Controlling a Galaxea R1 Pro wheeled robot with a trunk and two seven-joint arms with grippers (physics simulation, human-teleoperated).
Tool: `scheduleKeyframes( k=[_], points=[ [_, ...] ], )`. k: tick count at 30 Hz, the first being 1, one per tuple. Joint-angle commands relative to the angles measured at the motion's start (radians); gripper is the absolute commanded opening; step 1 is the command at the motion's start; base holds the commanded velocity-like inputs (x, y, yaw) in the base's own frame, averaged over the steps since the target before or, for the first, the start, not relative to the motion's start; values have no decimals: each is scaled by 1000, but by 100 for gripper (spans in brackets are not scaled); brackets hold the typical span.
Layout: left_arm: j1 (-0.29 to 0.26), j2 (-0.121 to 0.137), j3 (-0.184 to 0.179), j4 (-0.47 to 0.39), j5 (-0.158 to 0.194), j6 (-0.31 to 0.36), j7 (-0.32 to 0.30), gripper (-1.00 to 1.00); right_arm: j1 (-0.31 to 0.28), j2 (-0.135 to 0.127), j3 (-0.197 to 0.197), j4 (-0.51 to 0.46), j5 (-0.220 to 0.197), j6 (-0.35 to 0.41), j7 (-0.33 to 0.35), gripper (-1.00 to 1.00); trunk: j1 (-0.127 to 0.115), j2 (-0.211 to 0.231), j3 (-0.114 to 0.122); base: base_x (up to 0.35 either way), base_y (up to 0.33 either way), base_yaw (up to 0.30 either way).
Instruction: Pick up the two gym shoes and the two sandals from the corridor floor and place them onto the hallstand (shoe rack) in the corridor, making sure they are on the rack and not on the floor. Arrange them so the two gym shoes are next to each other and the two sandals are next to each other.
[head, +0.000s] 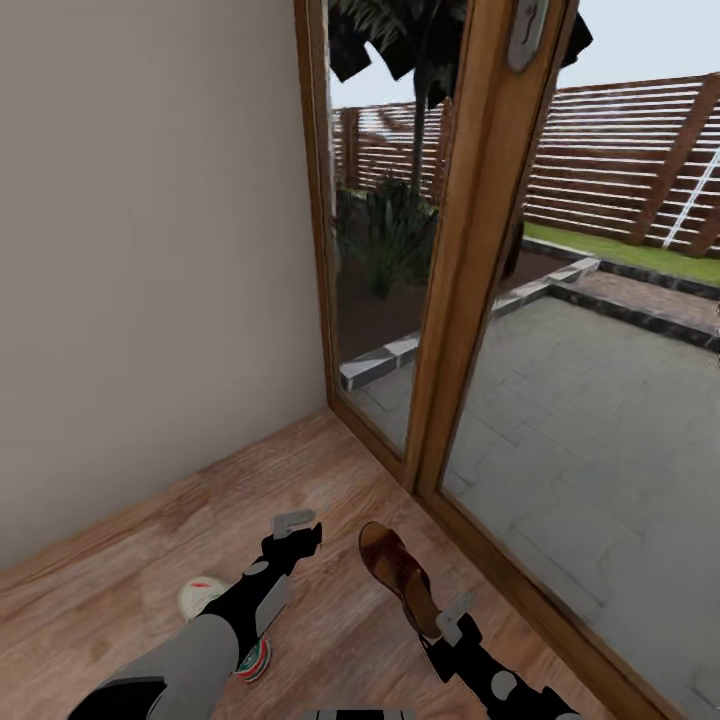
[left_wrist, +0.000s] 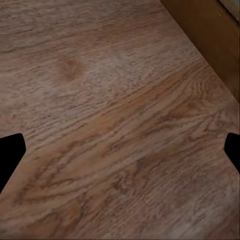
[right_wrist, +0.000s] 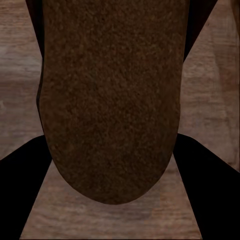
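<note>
Head view: right gripper (head: 440, 625), jaws apparently pinching the sandal (head: 393, 570) at its 6 o'clock heel, already holds it up off the corridor floor (head: 330, 480); left gripper (head: 297, 532) hovers spread, gym shoe (head: 201, 596) beneath its forearm.

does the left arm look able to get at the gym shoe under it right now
Probably, after pulling back. The gym shoe lies on the corridor floor beside and partly under the left forearm, behind the left gripper, whose open fingers face bare wood. Nothing else blocks it.
</note>
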Motion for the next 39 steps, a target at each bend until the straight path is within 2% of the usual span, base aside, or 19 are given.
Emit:
scheduleKeyframes(
  k=[1, 7, 25, 39],
  points=[
    [-1, 0, 3, 1, 7, -3, 0, 100, 0, 0, -1, 0, 1, -2, 3, -100, 0, 0, -1, 0, -326, 13],
    [-1, 0, 3, 1, 6, -3, 0, 100, 0, 0, -1, 1, 1, -2, 3, -100, 0, 0, -1, 0, -150, 42],
    [-1, 0, 3, 1, 6, -3, 0, 100, 0, 0, -1, 2, 1, -2, 3, -100, 0, 0, -1, 0, -5, 285],
    [-1, 0, 4, 0, 7, -3, 0, 100, 0, 0, -1, 2, 1, -2, 3, -100, 0, 0, -1, 108, 0, 44]
  ],
)
